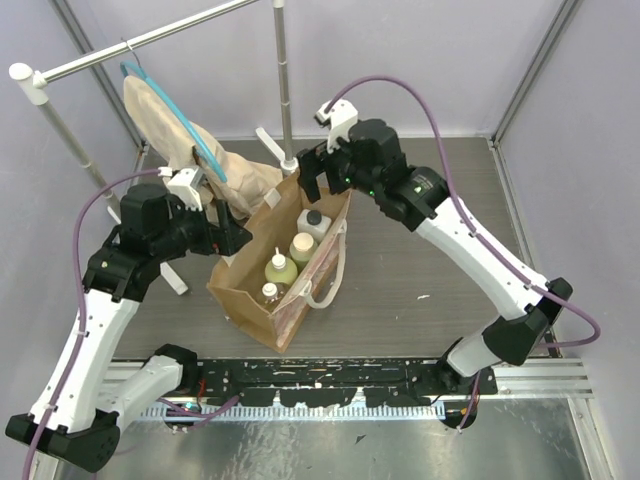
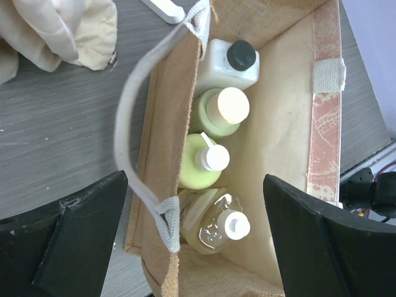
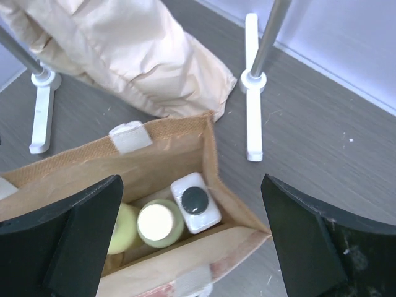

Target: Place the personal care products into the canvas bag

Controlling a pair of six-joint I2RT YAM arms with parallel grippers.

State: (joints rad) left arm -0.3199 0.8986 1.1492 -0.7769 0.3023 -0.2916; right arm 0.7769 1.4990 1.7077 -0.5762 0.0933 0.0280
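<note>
The canvas bag (image 1: pixel 245 285) stands open in the middle of the table. All the bottles stand inside it in a row: the white one with black cap (image 1: pixel 313 222), two yellow-green ones (image 1: pixel 303 246) (image 1: pixel 281 268) and the clear amber one (image 1: pixel 268 293). My left gripper (image 1: pixel 237 238) is open and empty at the bag's left rim. My right gripper (image 1: pixel 308 175) is open and empty above the bag's far end. The left wrist view shows the white bottle (image 2: pixel 226 64) and the amber bottle (image 2: pixel 218 223) inside the bag (image 2: pixel 162 148). The right wrist view shows the white bottle (image 3: pixel 195 202) inside the bag (image 3: pixel 167 154).
A beige cloth garment (image 1: pixel 190 150) on a blue hanger (image 1: pixel 175 105) hangs from a metal rack (image 1: pixel 283 80) behind the bag and drapes onto the table. The rack's white feet (image 3: pixel 252 93) lie near the bag's far end. A black rail (image 1: pixel 330 375) runs along the near edge.
</note>
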